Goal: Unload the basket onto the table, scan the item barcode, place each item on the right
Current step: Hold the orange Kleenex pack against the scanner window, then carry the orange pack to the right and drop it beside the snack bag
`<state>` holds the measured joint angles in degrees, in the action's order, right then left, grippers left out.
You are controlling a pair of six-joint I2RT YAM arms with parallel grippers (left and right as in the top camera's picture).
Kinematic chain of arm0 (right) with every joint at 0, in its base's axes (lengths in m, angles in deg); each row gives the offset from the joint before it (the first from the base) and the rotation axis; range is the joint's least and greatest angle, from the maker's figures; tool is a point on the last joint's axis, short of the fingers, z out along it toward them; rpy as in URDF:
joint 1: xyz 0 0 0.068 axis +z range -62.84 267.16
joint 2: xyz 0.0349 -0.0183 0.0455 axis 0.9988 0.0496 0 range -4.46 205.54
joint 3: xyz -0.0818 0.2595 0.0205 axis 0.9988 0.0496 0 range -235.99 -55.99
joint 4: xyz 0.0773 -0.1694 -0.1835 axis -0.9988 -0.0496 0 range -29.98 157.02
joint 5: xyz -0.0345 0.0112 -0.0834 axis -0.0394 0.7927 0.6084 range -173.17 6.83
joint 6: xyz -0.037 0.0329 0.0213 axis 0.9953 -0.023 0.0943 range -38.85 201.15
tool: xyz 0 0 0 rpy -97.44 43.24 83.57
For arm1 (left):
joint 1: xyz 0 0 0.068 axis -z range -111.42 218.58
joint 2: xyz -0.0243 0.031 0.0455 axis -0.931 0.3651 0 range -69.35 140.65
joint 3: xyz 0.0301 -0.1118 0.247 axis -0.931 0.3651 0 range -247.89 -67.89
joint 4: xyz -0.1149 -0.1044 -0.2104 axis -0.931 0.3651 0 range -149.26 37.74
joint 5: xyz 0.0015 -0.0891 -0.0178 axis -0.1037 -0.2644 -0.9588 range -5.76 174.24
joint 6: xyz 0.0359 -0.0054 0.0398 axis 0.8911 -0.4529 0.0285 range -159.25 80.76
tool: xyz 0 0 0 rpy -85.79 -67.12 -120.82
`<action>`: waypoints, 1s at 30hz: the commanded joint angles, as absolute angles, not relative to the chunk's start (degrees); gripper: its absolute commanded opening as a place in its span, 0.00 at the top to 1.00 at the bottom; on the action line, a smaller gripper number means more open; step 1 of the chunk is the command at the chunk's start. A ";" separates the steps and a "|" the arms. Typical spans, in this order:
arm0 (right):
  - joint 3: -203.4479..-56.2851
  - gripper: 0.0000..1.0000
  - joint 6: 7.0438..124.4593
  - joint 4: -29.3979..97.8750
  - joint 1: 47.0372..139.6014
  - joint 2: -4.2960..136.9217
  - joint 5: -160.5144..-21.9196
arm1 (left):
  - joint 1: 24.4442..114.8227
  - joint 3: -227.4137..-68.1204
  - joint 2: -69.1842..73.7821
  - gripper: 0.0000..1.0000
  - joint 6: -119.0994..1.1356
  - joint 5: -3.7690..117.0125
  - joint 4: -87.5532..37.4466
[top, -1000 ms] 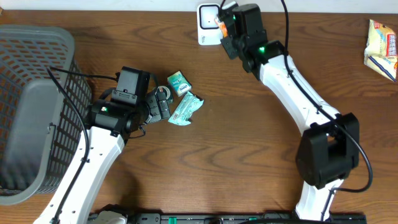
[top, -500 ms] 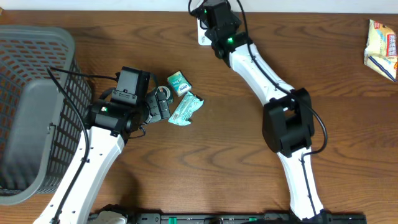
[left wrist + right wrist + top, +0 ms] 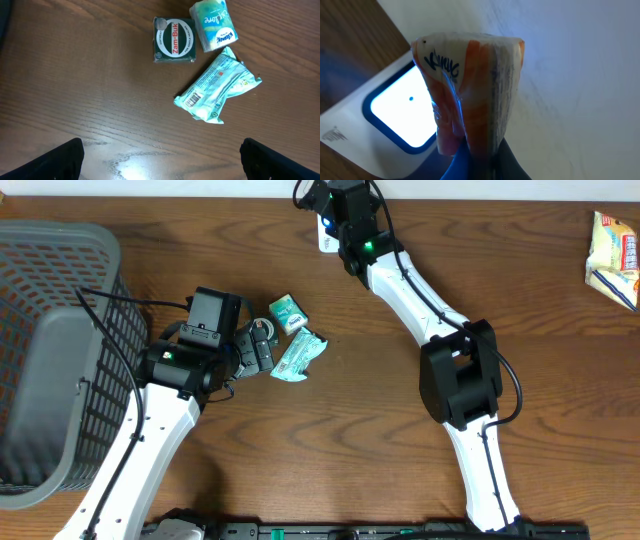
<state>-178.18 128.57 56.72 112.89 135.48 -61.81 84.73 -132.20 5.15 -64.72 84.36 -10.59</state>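
Right arm shift, overhead: compared with a second ago, the right arm (image 3: 420, 290) is reaching further left, its elbow folding in toward the table's middle and the right gripper (image 3: 335, 205) swinging across the scanner (image 3: 325, 242). Over the last half second it is only creeping a touch more left.
Meaning for the task: the sweep is looking nearly finished, so the item is probably being presented to the scanner right now. Whether a read is registering, I cannot tell.
Left arm, overhead: the left gripper (image 3: 265, 348) is hanging unmoved just beside the teal wrapper (image 3: 300, 355), with the basket (image 3: 50, 300) off to its side.
Left wrist, fingers: the left gripper (image 3: 160, 147) is standing spread wide and holding nothing. The teal wrapper (image 3: 217, 90), Zam-Buk tin (image 3: 174, 41) and Kleenex pack (image 3: 214, 24) are lying on the table (image 3: 75, 75) beyond it.
Right wrist, grip: the right gripper (image 3: 477, 155) is pinching the base of the orange-and-white packet (image 3: 470, 95), fingers pressing tight on it.
Packet location: it is hovering in front of the scanner's lit window (image 3: 395, 115), apart from it, at the far table edge.
Packet axis: its long axis is running straight away from the fingers, upward in this view. A narrow edge is facing the camera, and one broad face is turning toward the window.
Barcode: it is not showing in any view, so I cannot tell whether the correct face is meeting the window.
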 commanded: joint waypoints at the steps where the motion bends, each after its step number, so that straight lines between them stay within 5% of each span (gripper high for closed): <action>1: -179.73 0.99 129.86 56.61 113.09 136.90 -63.78 | 84.64 -132.95 5.02 0.02 -64.78 84.47 -10.44; 14: -179.69 0.99 132.35 55.54 112.21 137.88 -59.89 | 84.64 -132.95 5.02 0.02 -64.78 84.47 -10.44; 30: -179.69 0.99 112.68 43.19 97.96 130.32 -52.63 | 84.64 -132.95 5.02 0.02 -64.76 84.47 -10.42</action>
